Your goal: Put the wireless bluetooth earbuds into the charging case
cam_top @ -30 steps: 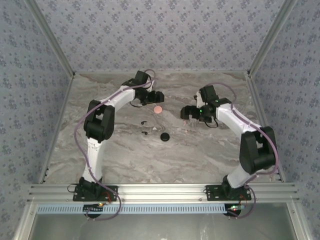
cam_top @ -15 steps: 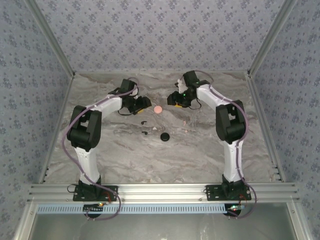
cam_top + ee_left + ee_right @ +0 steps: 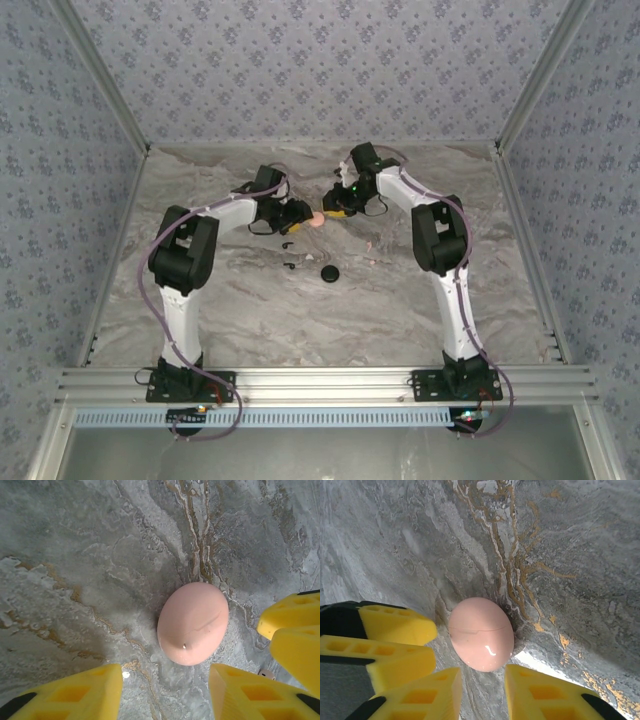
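Left end effector (image 3: 165,692) and right end effector (image 3: 483,692), both open, beside glossy pink ovoid case (image 3: 193,623)

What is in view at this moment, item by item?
pink case: one, pink, egg-shaped, lying on the table between the two hands
earbuds: two, black, tiny, on the table just nearer than the case
black round piece: one, black, nearer again, right of the earbuds
table: one, grey marble
walls: blue-grey, patterned, around the table
left hand: one, yellow fingers, open, left of the case
right hand: one, yellow fingers, open, right of the case
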Available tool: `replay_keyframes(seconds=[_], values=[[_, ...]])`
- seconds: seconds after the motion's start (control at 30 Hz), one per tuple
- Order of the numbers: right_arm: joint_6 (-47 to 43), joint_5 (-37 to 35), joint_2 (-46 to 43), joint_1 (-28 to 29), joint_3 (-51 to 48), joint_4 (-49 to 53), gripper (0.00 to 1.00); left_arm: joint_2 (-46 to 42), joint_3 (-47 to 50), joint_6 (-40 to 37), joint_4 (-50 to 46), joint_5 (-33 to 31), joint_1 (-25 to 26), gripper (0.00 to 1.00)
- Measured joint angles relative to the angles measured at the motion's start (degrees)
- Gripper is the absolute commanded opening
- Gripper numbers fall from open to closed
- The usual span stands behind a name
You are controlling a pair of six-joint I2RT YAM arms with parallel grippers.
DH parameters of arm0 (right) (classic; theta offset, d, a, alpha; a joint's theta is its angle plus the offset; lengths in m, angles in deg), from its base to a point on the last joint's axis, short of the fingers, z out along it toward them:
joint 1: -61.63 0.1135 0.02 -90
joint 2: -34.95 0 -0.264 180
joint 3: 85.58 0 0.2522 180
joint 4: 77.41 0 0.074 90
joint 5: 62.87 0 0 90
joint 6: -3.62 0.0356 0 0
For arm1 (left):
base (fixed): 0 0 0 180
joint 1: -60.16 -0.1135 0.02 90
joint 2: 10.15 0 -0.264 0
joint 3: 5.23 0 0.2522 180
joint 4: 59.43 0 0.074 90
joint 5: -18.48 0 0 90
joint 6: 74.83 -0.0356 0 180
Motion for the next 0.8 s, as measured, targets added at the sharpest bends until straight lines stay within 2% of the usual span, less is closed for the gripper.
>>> replay_keyframes(seconds=[0.4, 0.8], values=[[0.7, 0.9, 3.0, 0.0, 3.6, 1.3, 0.28, 0.4, 0.0, 1.2, 1.3, 0.7, 0.1, 0.43], [1.3, 2.9, 6.2, 0.0, 5.0, 1.8, 0.26, 2.0, 0.0, 2.0, 3.1, 1.8, 0.4, 0.43]])
